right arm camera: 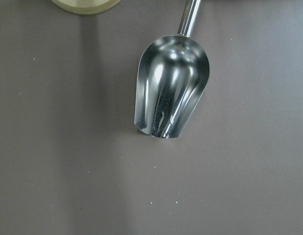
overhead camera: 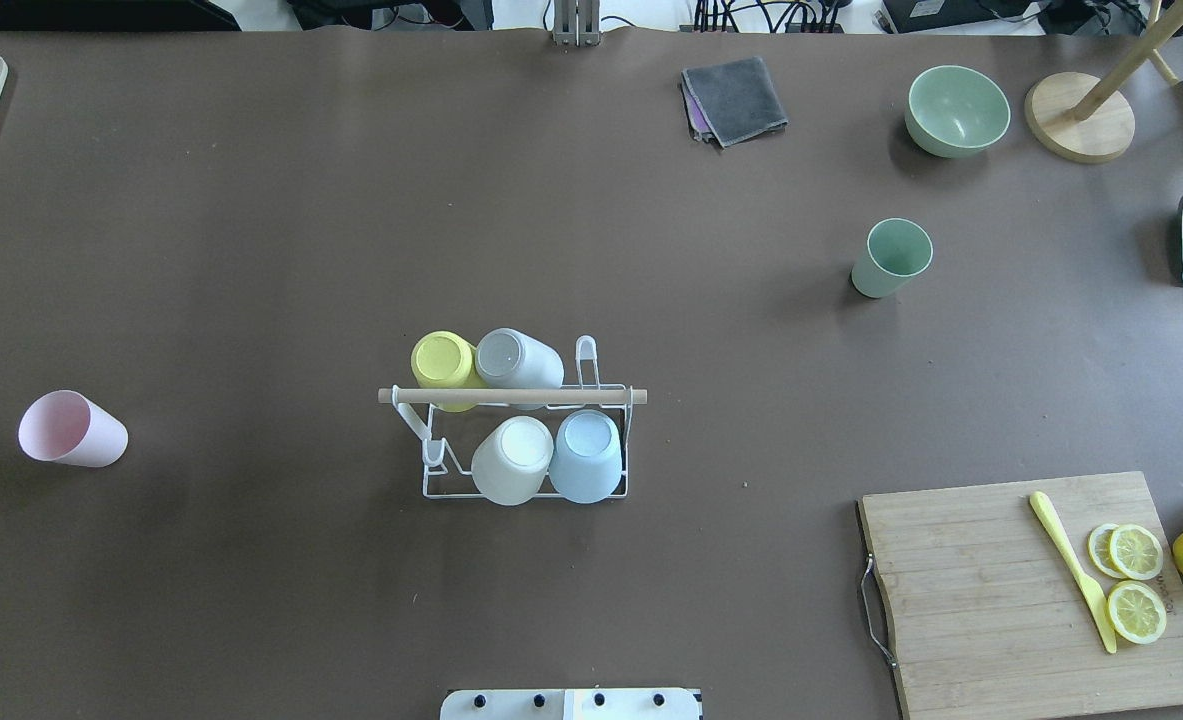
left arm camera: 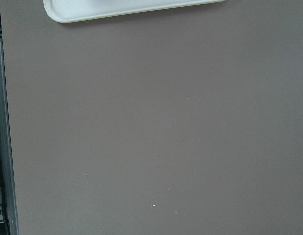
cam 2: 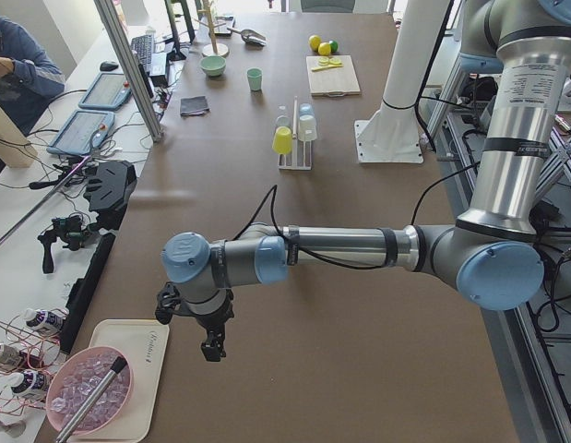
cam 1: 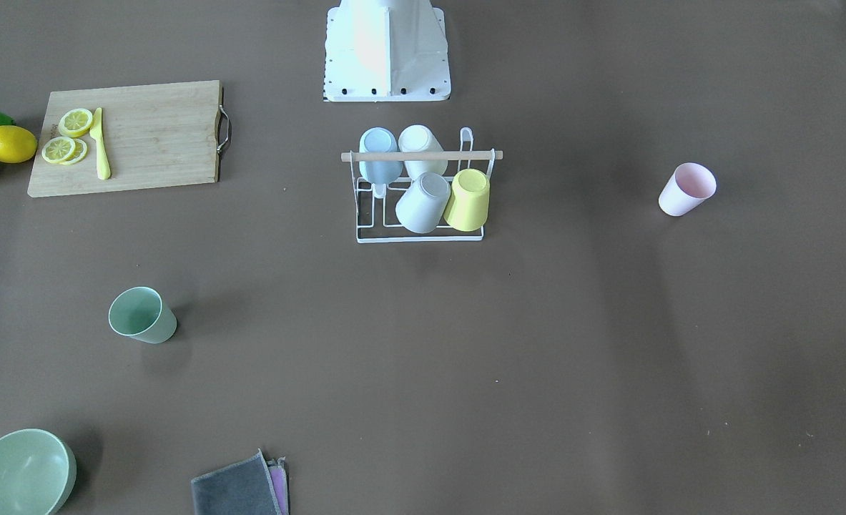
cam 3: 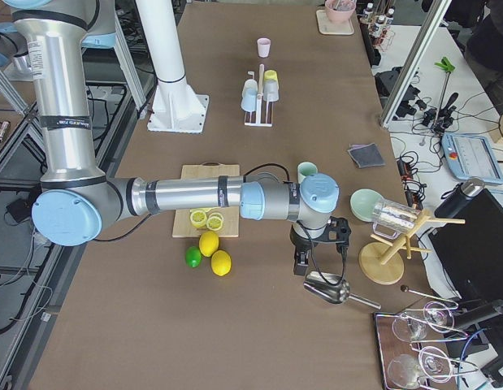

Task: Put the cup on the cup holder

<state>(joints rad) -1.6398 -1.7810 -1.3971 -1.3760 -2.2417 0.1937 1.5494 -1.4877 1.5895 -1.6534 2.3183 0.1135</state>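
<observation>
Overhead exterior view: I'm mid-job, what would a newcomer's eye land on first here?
The white cup holder at mid-table stands out, with four cups upturned on its prongs: a yellow cup, a pale grey cup, a white cup and a blue cup. Next come two loose cups standing mouth up: a pink cup far out on the robot's left, and a green cup on its right, toward the far edge.

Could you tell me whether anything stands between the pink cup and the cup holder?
Nothing visible does. The pink cup and the cup holder have only brown table between them, and the holder's prong facing the cup is free.
</observation>
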